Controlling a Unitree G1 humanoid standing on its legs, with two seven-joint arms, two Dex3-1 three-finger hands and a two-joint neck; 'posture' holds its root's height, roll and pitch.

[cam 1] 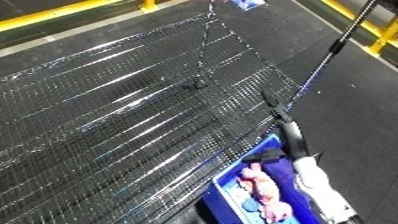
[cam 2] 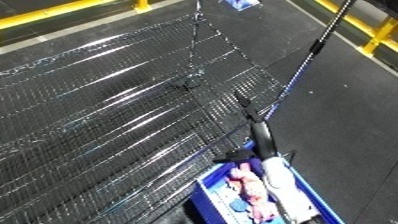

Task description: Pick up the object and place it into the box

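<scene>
A blue bin (cam 1: 222, 192) stands at the lower right, beside the edge of a wire mesh surface (cam 1: 115, 115). Inside it lie a pink object (cam 1: 258, 182), a purple piece (cam 1: 280, 170), a small blue piece (cam 1: 250, 205) and another pink piece (cam 1: 277, 211). My right forearm (cam 1: 315, 182) comes in white from the lower right and crosses over the bin. Its black right hand (cam 1: 290, 134) reaches past the bin's far end over the mesh edge, with straight fingers (cam 2: 243, 105) and nothing held. My left hand shows in neither view.
A thin dark pole (cam 1: 336, 46) slants from the top right down to the mesh corner. Yellow rails (cam 1: 53, 15) run along the top left and right (cam 1: 384, 42). A small dark caster wheel shows through the mesh. Dark floor (cam 1: 355, 110) lies to the right.
</scene>
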